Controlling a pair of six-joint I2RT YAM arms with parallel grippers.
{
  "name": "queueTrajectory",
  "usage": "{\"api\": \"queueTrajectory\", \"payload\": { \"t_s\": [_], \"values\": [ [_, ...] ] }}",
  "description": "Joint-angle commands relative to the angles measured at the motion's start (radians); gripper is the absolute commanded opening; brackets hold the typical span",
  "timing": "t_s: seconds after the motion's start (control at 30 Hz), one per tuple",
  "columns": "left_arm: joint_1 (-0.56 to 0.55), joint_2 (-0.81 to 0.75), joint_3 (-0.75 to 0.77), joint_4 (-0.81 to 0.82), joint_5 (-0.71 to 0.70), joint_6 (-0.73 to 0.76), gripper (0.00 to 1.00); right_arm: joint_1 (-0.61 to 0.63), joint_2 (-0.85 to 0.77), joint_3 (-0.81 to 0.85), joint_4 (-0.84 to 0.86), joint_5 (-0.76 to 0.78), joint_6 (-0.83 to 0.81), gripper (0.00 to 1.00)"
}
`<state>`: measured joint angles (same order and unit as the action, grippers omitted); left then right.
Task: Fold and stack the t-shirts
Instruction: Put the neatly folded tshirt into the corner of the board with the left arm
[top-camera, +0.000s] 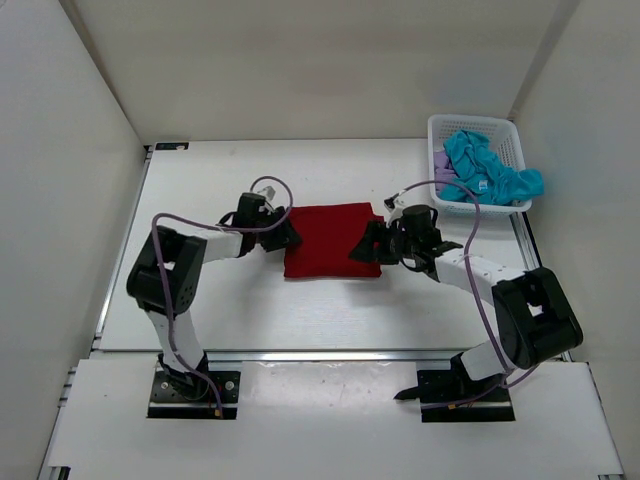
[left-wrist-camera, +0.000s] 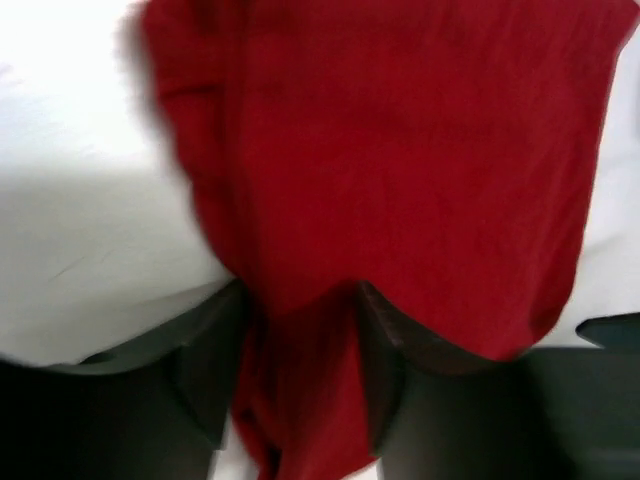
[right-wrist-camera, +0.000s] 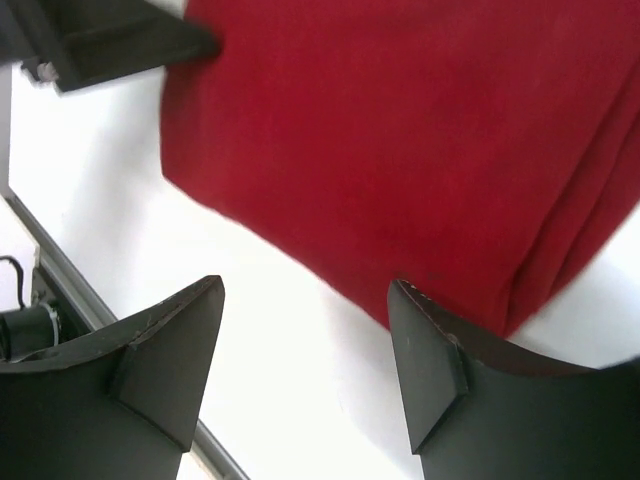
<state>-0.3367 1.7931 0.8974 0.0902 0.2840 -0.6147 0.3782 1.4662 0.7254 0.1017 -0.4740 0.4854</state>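
Item: dark red t-shirt (top-camera: 332, 240), folded into a flat, roughly square packet.
Location: middle of the table (top-camera: 220, 310), between the two grippers; well apart from the basket (top-camera: 510, 135).
Other stock: teal t-shirt (top-camera: 485, 165) and lavender t-shirt (top-camera: 441, 163), crumpled together in the basket, the teal one spilling over its rim.
Handling, judged: light, soft and limp. It has no stiffness of its own, so the layers probably slide or fall open if lifted from one side only.
Where to hold, judged: both side edges at once, pinching through all layers close to the corners.
Left gripper (top-camera: 285, 235): at the packet's left edge, fingers apart with a bunched fold of red cloth between them. Cannot tell whether it pinches.
Right gripper (right-wrist-camera: 305, 288): at the right edge, jaws spread wide and holding nothing.
Risk, judged: a loose fold dragging as an arm leaves.
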Motion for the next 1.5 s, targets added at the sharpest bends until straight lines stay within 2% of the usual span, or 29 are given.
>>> {"api": "queueTrajectory", "payload": {
  "t_s": [0.0, 0.03, 0.1, 0.2, 0.37, 0.47, 0.53, 0.57, 0.63, 0.77, 0.9, 1.07, 1.2, 1.33, 1.37, 1.43, 1.47],
  "values": [
    [-0.064, 0.107, 0.059, -0.047, 0.029, -0.002, 0.54, -0.019, -0.049, -0.032, 0.108, -0.035, 0.019, 0.65],
    [-0.07, 0.133, 0.076, -0.029, 0.035, -0.019, 0.38, -0.027, -0.056, -0.047, 0.108, -0.035, 0.016, 0.65],
    [-0.076, 0.17, 0.153, -0.023, 0.046, -0.051, 0.14, -0.03, -0.066, -0.052, 0.107, -0.038, 0.01, 0.65],
    [-0.067, 0.219, 0.294, -0.039, 0.054, -0.088, 0.0, -0.027, -0.075, -0.055, 0.087, -0.02, -0.019, 0.64],
    [0.054, 0.213, 0.487, -0.165, 0.023, -0.083, 0.0, -0.036, -0.09, -0.087, 0.073, -0.029, -0.03, 0.64],
    [0.221, 0.19, 0.528, -0.191, 0.047, -0.094, 0.0, -0.051, -0.112, -0.115, 0.096, -0.043, -0.027, 0.63],
    [0.377, 0.151, 0.491, -0.172, 0.06, -0.1, 0.0, -0.05, -0.11, -0.119, 0.101, -0.064, -0.022, 0.63],
    [0.415, 0.143, 0.479, -0.162, 0.052, -0.097, 0.0, -0.056, -0.109, -0.118, 0.099, -0.069, -0.034, 0.63],
    [0.551, 0.095, 0.372, -0.115, 0.055, -0.129, 0.0, -0.045, -0.095, -0.112, 0.101, -0.077, -0.037, 0.63],
    [0.724, 0.068, 0.198, 0.051, 0.102, -0.221, 0.0, -0.022, -0.081, -0.113, 0.105, -0.095, -0.039, 0.63],
    [0.771, 0.161, 0.231, 0.046, 0.104, -0.227, 0.0, 0.019, -0.063, -0.107, 0.112, -0.103, -0.025, 0.63],
    [0.797, 0.281, 0.36, 0.01, 0.113, -0.226, 0.0, 0.076, -0.049, -0.072, 0.081, -0.066, -0.034, 0.63],
    [0.8, 0.336, 0.455, -0.052, 0.095, -0.209, 0.04, 0.087, -0.038, -0.046, 0.066, -0.055, -0.036, 0.63],
    [0.795, 0.457, 0.662, -0.189, 0.106, -0.172, 0.09, 0.096, -0.023, -0.014, 0.027, -0.046, -0.036, 0.62],
    [0.794, 0.488, 0.714, -0.214, 0.101, -0.172, 0.11, 0.099, -0.026, -0.011, 0.026, -0.035, -0.042, 0.63],
    [0.797, 0.491, 0.727, -0.218, 0.113, -0.166, 0.22, 0.097, -0.033, -0.009, 0.02, -0.02, -0.045, 0.63],
    [0.791, 0.47, 0.697, -0.207, 0.115, -0.168, 0.31, 0.093, -0.038, -0.011, 0.021, -0.014, -0.044, 0.64]
  ]
}}
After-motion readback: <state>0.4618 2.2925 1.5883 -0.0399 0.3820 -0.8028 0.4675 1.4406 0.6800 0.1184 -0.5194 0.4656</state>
